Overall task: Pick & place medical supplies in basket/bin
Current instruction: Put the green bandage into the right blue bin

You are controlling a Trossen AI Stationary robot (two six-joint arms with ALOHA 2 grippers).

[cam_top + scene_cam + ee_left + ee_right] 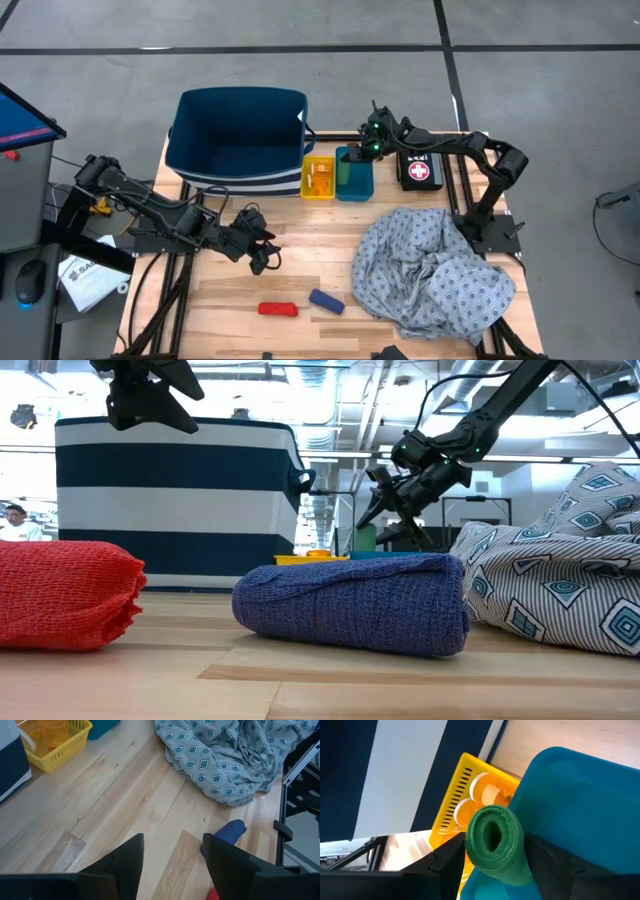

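Note:
My right gripper (370, 143) is over the teal-blue tray (360, 185), shut on the green roll (495, 845), which also shows in the low view as a green roll (365, 538) just above the trays. Three orange pill bottles (481, 787) lie in the yellow tray (319, 178). The red roll (278, 309) and the blue roll (326, 301) lie on the table near its front edge. The grey-blue dotted gown (432, 268) is heaped on the table's right. My left gripper (262, 248) hovers open above bare wood, left of centre. The navy striped basket (240, 140) stands at the far side. My right gripper holds the green roll (492, 870) pinched between its two fingers, one finger (451, 856) on each side of its rounded wall. The fingers lie along the roll, whose hollow end (492, 834) faces up toward the wrist camera and whose other end points down into the teal-blue tray (580, 810). Whether that end rests on the tray floor cannot be told.
A black pouch with a red-and-white cross (420, 170) lies right of the teal-blue tray, under the right arm. Bare wood (310, 240) lies between the trays and the two rolls. Metal frame rails run along both table sides.

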